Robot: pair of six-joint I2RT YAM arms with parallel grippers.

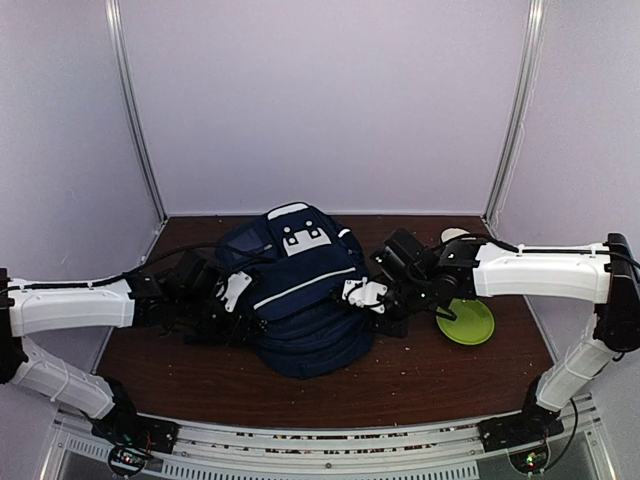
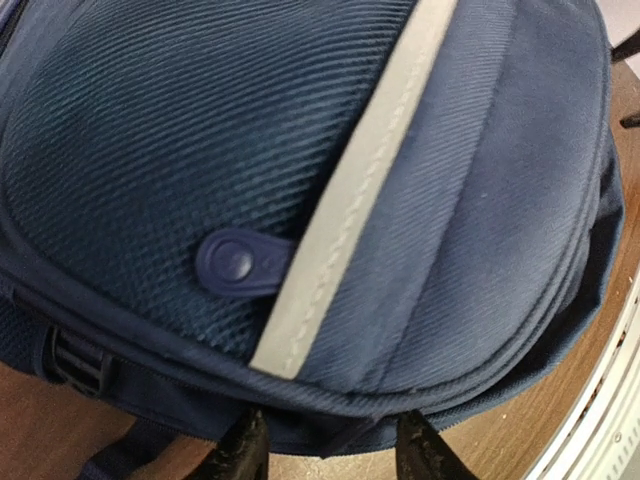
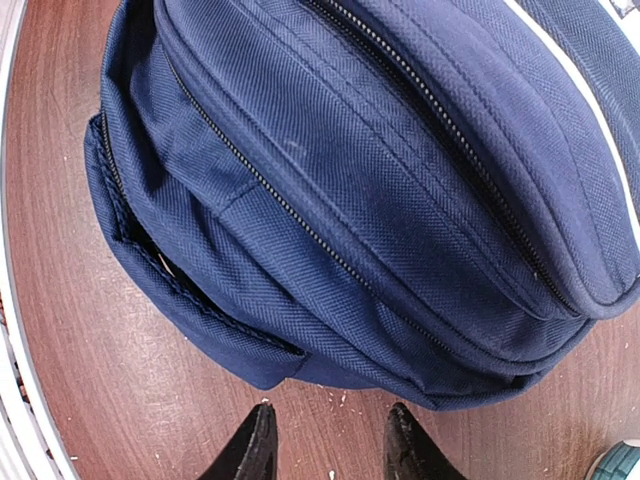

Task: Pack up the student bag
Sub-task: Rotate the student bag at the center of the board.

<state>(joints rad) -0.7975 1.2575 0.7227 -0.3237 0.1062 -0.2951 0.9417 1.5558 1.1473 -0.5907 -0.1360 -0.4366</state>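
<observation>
The student bag (image 1: 300, 300) lies in the middle of the brown table, navy with a white stripe and a white patch near its top. My left gripper (image 1: 235, 290) is at its left side. In the left wrist view the bag (image 2: 300, 180) fills the frame, and the left gripper (image 2: 330, 440) stands open with its dark fingertips (image 2: 240, 450) right at the bag's lower seam. My right gripper (image 1: 362, 293) is at the bag's right side. In the right wrist view the right gripper (image 3: 330, 430) is open over bare wood, just short of the bag (image 3: 380, 200), with nothing between its fingers.
A lime-green plate (image 1: 465, 322) lies on the table under the right forearm. A small pale object (image 1: 455, 235) sits at the back right. White enclosure walls surround the table (image 1: 420, 380).
</observation>
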